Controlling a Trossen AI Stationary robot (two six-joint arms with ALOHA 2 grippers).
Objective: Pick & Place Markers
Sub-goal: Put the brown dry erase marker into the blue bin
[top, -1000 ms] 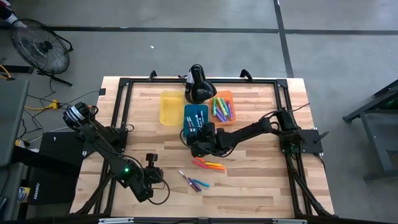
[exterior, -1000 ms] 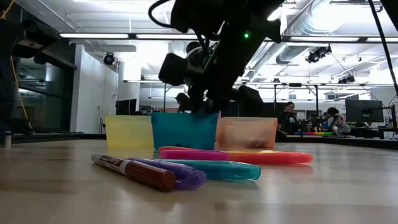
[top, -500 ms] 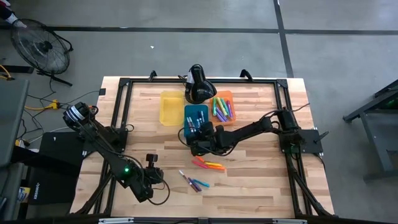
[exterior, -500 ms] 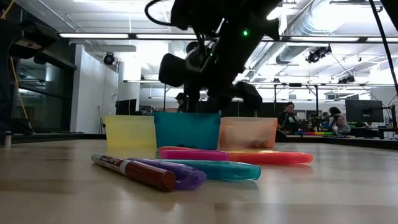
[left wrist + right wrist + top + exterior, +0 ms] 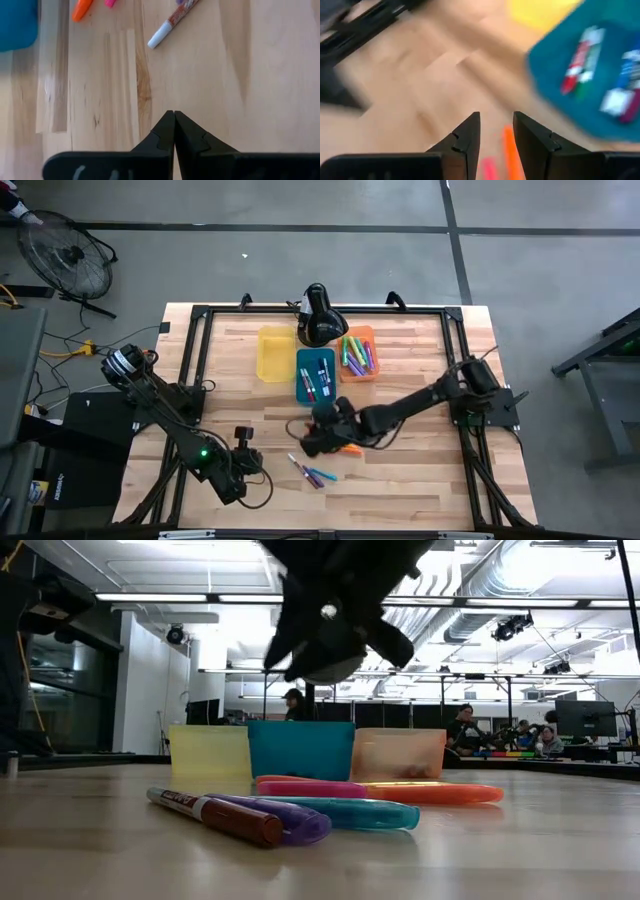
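Loose markers lie on the wooden table: a pink one [image 5: 310, 787] and an orange one [image 5: 435, 792] side by side, with a brown-capped [image 5: 215, 815], a purple [image 5: 295, 822] and a teal one [image 5: 355, 812] nearer the front edge. More markers lie in the blue bin [image 5: 315, 375] and the orange bin [image 5: 358, 355]. My right gripper [image 5: 305, 445] hovers open above the pink and orange pair [image 5: 507, 145], with nothing between its fingers [image 5: 495, 135]. My left gripper [image 5: 174, 117] stays shut and empty at the near left [image 5: 255, 468].
A yellow bin [image 5: 275, 352] stands left of the blue one, and a black lamp-like object [image 5: 320, 315] sits behind the bins at the far edge. A black frame runs round the tabletop. Bare wood lies to the right of the loose markers.
My right gripper has left the blue bin, risen, and swung toward the table's near edge and a little to the left, rolling as it went. It now hangs over the pink and orange markers. The markers on the table have stayed where they were.
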